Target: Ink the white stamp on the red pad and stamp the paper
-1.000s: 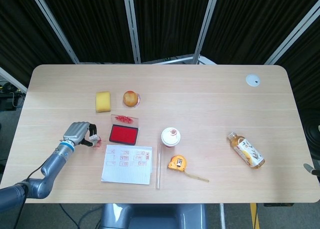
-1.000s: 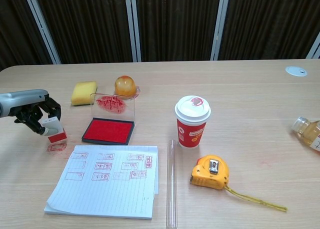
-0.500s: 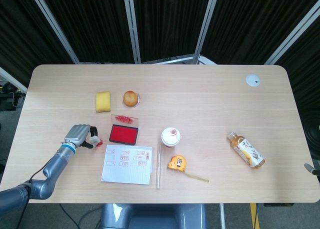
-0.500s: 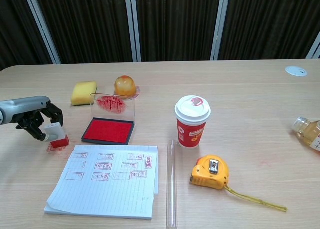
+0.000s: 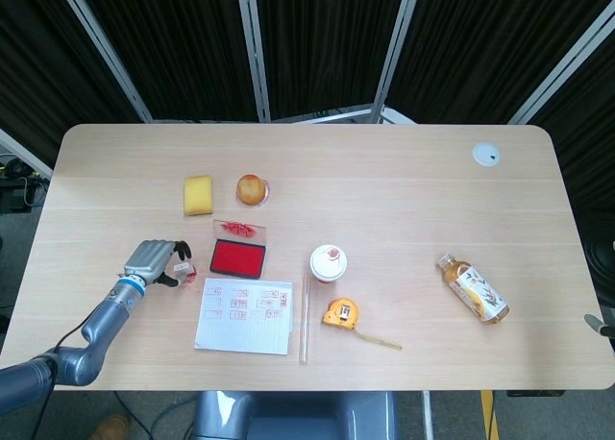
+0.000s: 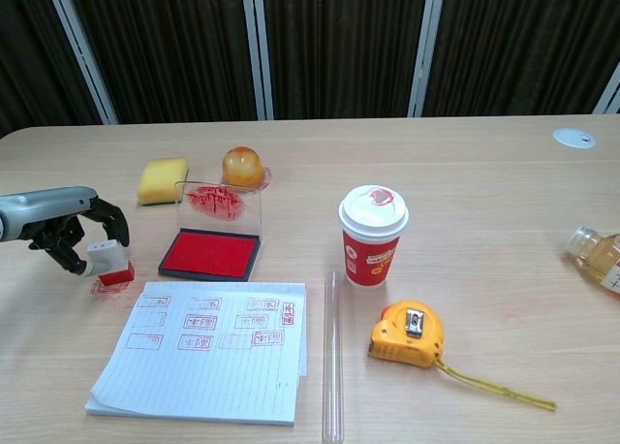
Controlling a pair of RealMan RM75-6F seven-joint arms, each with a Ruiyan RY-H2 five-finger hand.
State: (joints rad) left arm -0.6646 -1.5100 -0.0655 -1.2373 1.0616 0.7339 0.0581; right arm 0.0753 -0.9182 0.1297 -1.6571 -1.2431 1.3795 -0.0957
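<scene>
The white stamp (image 6: pixel 105 262) with its red base rests tilted on the table over a red smudge, left of the red ink pad (image 6: pixel 210 254). My left hand (image 6: pixel 66 229) sits just left of it with its fingers arched apart around the stamp. One finger curves above it with a visible gap. In the head view the left hand (image 5: pixel 152 260) and the stamp (image 5: pixel 182 267) sit left of the pad (image 5: pixel 236 257). The lined paper (image 6: pixel 206 347) carries several red stamp marks. The tip of my right hand is in view at the right edge of the head view.
The pad's clear lid (image 6: pixel 221 204) stands open behind it. A yellow sponge (image 6: pixel 162 179) and an orange ball (image 6: pixel 242 166) lie further back. A red cup (image 6: pixel 373 236), a clear tube (image 6: pixel 332 357), a yellow tape measure (image 6: pixel 409 334) and a bottle (image 5: pixel 473 289) lie to the right.
My left hand lowered the stamp onto the table over the red smudge, and its fingers have since spread away from it.
</scene>
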